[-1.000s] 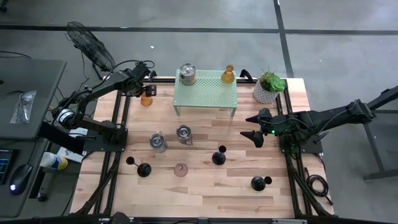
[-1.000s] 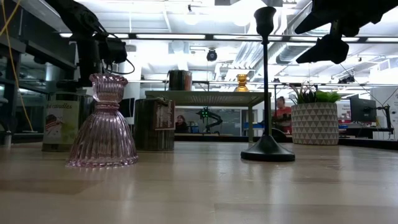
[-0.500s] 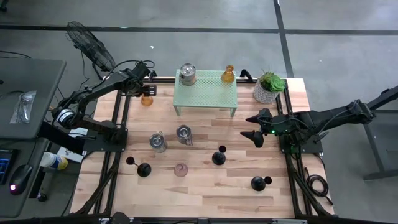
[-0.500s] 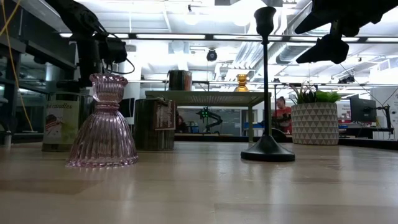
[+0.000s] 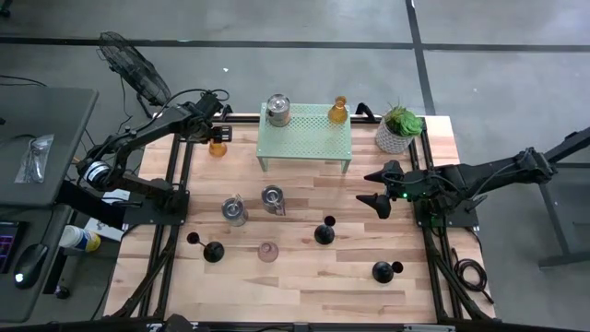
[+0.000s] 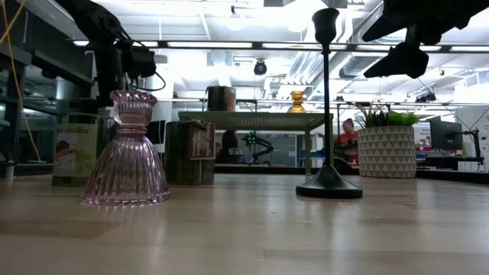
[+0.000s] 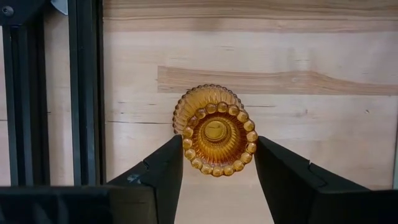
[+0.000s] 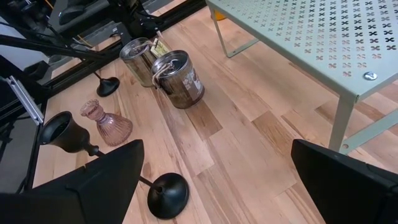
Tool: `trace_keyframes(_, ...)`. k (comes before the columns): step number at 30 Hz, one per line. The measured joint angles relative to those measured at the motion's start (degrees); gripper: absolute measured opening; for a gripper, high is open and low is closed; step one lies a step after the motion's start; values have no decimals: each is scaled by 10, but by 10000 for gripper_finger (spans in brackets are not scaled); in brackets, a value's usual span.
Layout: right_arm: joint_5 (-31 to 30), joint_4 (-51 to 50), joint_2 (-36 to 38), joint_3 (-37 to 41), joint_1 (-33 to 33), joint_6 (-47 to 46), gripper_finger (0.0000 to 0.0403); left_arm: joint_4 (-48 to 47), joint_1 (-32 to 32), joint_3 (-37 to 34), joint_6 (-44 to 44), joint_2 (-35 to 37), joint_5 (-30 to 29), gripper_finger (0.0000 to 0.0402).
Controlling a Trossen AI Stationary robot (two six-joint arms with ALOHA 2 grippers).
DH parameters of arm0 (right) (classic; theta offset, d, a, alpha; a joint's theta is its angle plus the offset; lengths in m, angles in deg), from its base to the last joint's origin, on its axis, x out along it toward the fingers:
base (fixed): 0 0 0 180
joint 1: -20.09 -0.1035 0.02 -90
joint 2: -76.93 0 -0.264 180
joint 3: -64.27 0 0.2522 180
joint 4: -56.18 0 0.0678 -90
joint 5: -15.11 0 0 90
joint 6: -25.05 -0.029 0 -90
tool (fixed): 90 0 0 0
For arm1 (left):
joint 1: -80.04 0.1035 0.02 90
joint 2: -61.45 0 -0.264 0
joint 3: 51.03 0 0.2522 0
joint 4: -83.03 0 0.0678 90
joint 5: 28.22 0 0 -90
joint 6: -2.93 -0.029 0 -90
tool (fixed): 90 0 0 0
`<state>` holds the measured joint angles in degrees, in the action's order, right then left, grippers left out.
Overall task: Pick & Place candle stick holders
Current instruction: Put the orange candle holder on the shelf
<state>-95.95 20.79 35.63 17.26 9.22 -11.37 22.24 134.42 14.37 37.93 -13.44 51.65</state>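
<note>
Wooden surface (image 5: pixel 304 277), two dark arms.

- Left end effector (image 7: pixel 217 165): far-left corner of the surface, fingers pressed to both sides of an amber glass holder (image 7: pixel 215 129) that stands upright on the wood by the black frame rail (image 7: pixel 84 93).
- Right end effector (image 5: pixel 376 205): hangs above the right side, fingers spread wide, nothing between them.
- Pale green perforated rack (image 5: pixel 305 136), far centre: one silver metal cup (image 5: pixel 277 110) and a second amber holder (image 5: pixel 338 111) on top.
- Potted plant (image 5: pixel 399 128), far right.
- Centre: two silver tins (image 8: pixel 165 65); pink ribbed glass holder (image 6: pixel 127 153); black slim-stemmed sticks (image 6: pixel 328 107), all upright.
</note>
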Motion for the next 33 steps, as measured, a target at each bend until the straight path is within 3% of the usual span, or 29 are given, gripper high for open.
trace_keyframes(16,2,0,0,0,0,0,400,-6,0,1,-16,0,6,160)
trace_keyframes(33,2,0,0,0,0,0,400,-7,0,1,-18,0,3,172)
